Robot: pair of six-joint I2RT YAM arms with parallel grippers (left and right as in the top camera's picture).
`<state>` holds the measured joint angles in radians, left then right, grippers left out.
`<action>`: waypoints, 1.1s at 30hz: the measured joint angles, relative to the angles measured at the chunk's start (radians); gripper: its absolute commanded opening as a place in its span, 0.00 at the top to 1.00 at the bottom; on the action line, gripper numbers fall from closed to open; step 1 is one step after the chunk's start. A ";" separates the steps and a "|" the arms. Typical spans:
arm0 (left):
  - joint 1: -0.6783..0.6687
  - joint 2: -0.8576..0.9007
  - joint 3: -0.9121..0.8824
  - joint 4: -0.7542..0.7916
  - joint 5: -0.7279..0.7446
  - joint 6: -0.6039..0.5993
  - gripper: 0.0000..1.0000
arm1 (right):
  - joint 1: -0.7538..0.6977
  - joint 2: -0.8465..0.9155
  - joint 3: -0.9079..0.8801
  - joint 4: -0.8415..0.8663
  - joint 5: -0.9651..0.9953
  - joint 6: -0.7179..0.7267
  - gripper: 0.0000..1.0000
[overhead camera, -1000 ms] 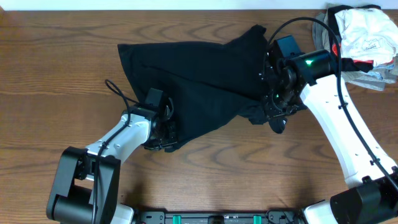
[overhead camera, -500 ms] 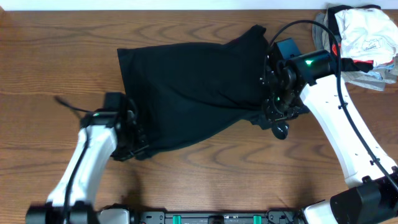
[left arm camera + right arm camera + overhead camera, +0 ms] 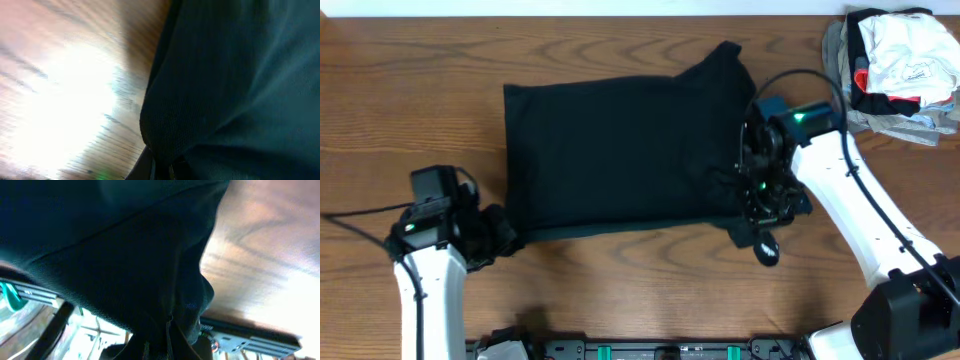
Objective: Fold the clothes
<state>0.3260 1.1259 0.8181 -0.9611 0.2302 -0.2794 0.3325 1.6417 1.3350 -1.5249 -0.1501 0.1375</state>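
The black T-shirt (image 3: 620, 150) lies stretched into a rough rectangle on the wooden table (image 3: 650, 290). My left gripper (image 3: 506, 236) is shut on its lower left corner; in the left wrist view the dark fabric (image 3: 235, 85) runs down into the closed jaws (image 3: 161, 169). My right gripper (image 3: 756, 208) is shut on the shirt's lower right edge, with fabric bunched around it. In the right wrist view the cloth (image 3: 125, 255) hangs from the pinched jaws (image 3: 167, 342). A sleeve (image 3: 725, 62) sticks out at the upper right. A small white logo shows below my right gripper.
A heap of white, grey and red garments (image 3: 895, 70) sits at the table's far right corner, just behind the right arm. Bare wood (image 3: 410, 110) shows left of the shirt and along the front edge. The arm bases (image 3: 660, 350) stand at the front.
My left gripper has swung left and up, pulling the shirt's lower left corner out. The shirt has gone from a slanted bunch to a flat rectangle. The right gripper shifted slightly forward.
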 measured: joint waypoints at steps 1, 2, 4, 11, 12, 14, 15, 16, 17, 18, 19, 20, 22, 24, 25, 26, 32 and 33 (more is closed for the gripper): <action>0.017 -0.001 0.000 0.000 -0.002 0.000 0.94 | 0.001 0.000 -0.016 0.002 -0.006 0.001 0.92; 0.039 -0.001 0.000 0.001 -0.007 0.003 0.94 | 0.004 0.000 -0.032 0.007 -0.013 0.001 0.91; 0.082 -0.001 0.000 0.011 -0.015 0.007 0.94 | 0.011 0.000 -0.060 0.020 -0.032 0.003 0.89; 0.140 -0.001 0.000 0.086 -0.041 0.015 0.94 | 0.041 0.000 -0.147 0.098 -0.080 0.011 0.79; 0.140 -0.001 0.000 0.100 -0.051 0.015 0.94 | 0.043 0.000 -0.154 0.103 -0.080 0.011 0.73; 0.143 -0.001 0.000 0.129 -0.069 0.015 0.92 | 0.049 0.000 -0.166 0.110 -0.082 0.016 0.62; 0.144 0.000 0.000 0.145 -0.078 0.015 0.90 | 0.051 0.000 -0.169 0.114 -0.085 0.016 0.55; 0.144 0.002 0.000 0.158 -0.084 0.016 0.87 | 0.055 0.000 -0.169 0.118 -0.084 0.015 0.51; 0.144 0.006 0.000 0.170 -0.089 0.020 0.83 | 0.058 -0.001 -0.169 0.126 -0.088 0.015 0.48; 0.145 0.009 0.000 0.179 -0.093 0.019 0.75 | 0.059 -0.001 -0.169 0.130 -0.087 0.014 0.46; 0.145 0.014 0.000 0.187 -0.100 0.022 0.70 | 0.060 -0.001 -0.169 0.133 -0.087 0.012 0.43; 0.144 0.020 0.000 0.193 -0.106 0.022 0.60 | 0.060 -0.001 -0.170 0.140 -0.087 0.014 0.41; 0.145 0.033 0.000 0.208 -0.114 0.018 0.40 | 0.060 -0.001 -0.170 0.169 -0.086 0.022 0.34; 0.145 0.048 0.000 0.216 -0.122 0.020 0.19 | 0.060 -0.001 -0.170 0.232 -0.085 0.043 0.30; 0.145 0.058 0.000 0.218 -0.127 0.021 0.12 | 0.057 -0.001 -0.170 0.275 -0.085 0.053 0.30; 0.145 0.066 0.000 0.221 -0.127 0.023 0.09 | 0.054 -0.001 -0.171 0.311 -0.081 0.060 0.30; 0.145 0.119 0.000 0.227 -0.133 0.018 0.05 | -0.014 -0.001 -0.171 0.522 0.019 0.143 0.49; 0.145 0.124 0.000 0.226 -0.133 0.018 0.05 | -0.025 -0.001 -0.171 0.542 0.035 0.154 0.52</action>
<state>0.4713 1.2503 0.8181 -0.7349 0.0975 -0.2619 0.3077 1.6405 1.1645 -0.9833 -0.1150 0.2916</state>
